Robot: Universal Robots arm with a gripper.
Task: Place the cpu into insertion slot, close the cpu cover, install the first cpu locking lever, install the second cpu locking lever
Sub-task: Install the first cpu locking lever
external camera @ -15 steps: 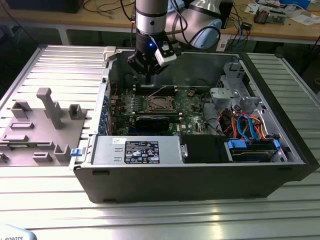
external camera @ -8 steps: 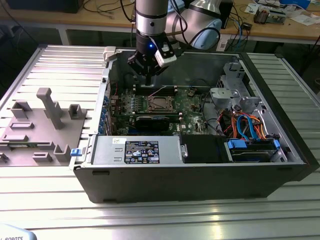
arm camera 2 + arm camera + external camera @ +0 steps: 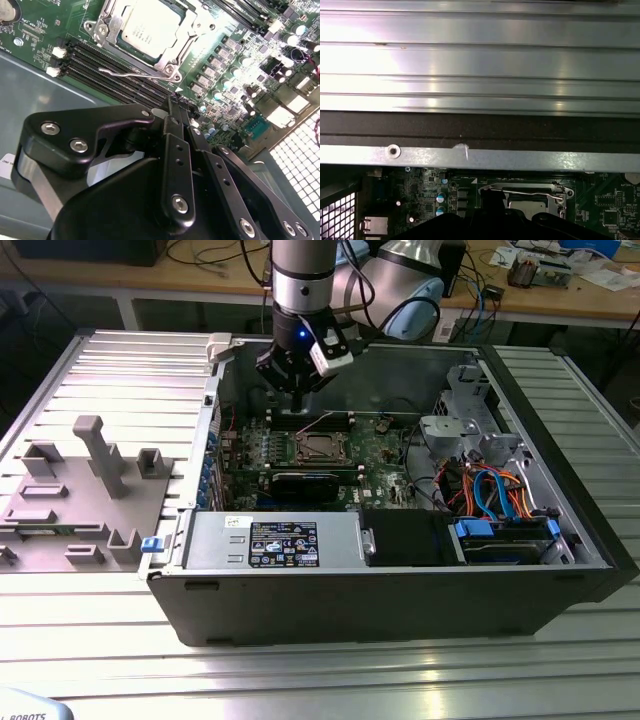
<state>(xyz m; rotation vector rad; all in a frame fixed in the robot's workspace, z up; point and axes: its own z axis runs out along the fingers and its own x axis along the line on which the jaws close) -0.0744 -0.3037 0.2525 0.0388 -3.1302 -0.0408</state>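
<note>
CPU (image 3: 150, 30) work is well along: in the second wrist view the silver chip sits seated in the insertion slot (image 3: 172, 67) at the upper middle of the frame, with the cpu cover (image 3: 112, 27) lying down around it so the chip shows through its window. Nearest the lens in that view, filling the lower half of the frame, is the pincer (image 3: 175, 107), its black fingers drawn together to a narrow tip and gripping nothing. Just past that tip, a thin wire locking lever (image 3: 135, 75) runs along the near edge of the socket, apart from the fingers. My judgement is that placing the chip and closing the cover are done and a lever step is in hand; whether this lever is already latched under its hook I cannot tell. A next move would call for the closed tip to meet the wire squarely and push it sideways under its catch without scraping the green circuit board (image 3: 240, 65). Farther back, in the exterior view, the arm (image 3: 303, 280) hangs vertically at upper centre, wrist pointing straight down into the open computer case (image 3: 400, 610) on the ribbed metal tabletop (image 3: 300, 680).
</note>
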